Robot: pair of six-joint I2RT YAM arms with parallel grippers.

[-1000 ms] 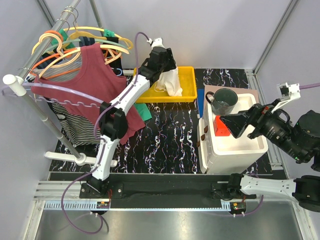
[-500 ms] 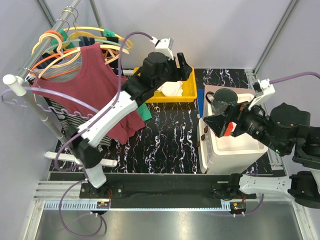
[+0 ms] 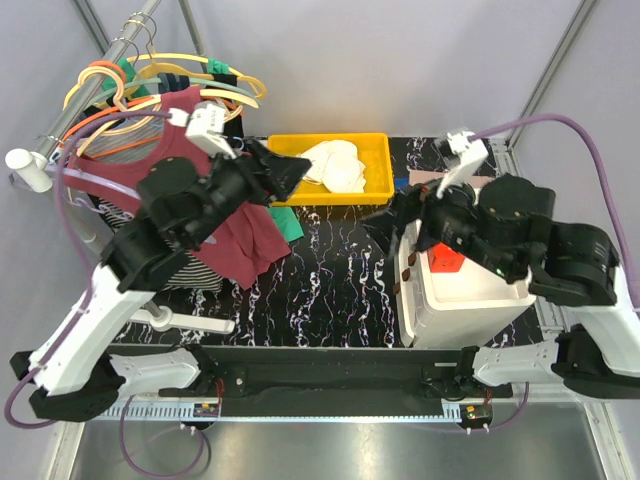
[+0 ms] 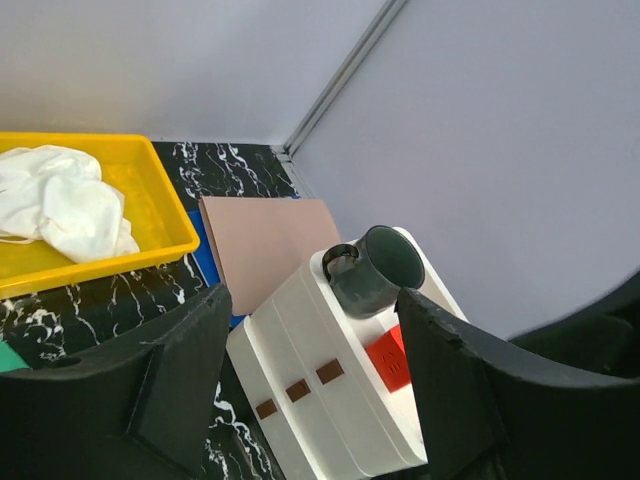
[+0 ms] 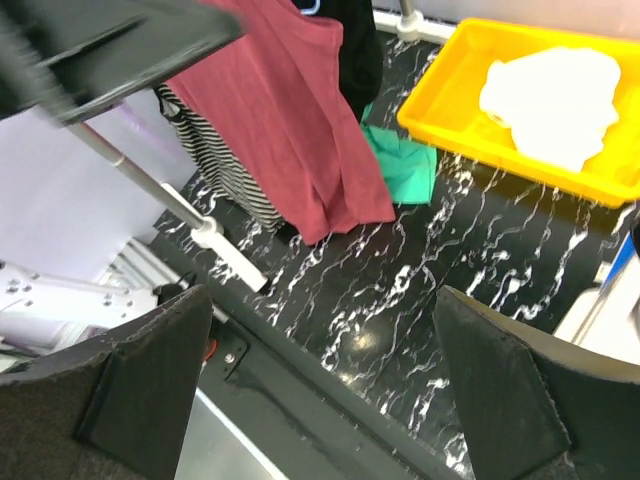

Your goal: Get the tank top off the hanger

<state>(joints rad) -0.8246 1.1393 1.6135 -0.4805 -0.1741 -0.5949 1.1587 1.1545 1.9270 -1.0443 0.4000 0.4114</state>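
The dark red tank top (image 3: 152, 152) hangs on an orange hanger (image 3: 105, 128) on the rack at the left, partly hidden behind my raised left arm. The right wrist view shows its lower half (image 5: 290, 120). My left gripper (image 3: 290, 170) is in the air to the right of the tank top, near the yellow tray's left end, clear of it. It is open (image 4: 315, 400) with nothing between its fingers. My right gripper (image 3: 392, 215) hovers left of the white box, open (image 5: 325, 400) and empty above the marbled tabletop.
A yellow tray (image 3: 375, 170) at the back holds a white cloth (image 3: 335, 165). A white box (image 3: 465, 290) at the right carries a red block (image 3: 445, 258) and a dark mug (image 4: 380, 270). Other hangers and a striped garment (image 5: 215, 160) crowd the rack. A green cloth (image 3: 290, 225) lies below.
My left arm has pulled back from the tray and swung up and left, leaving the white cloth lying in the tray. My right arm has swung left over the white box, still open.
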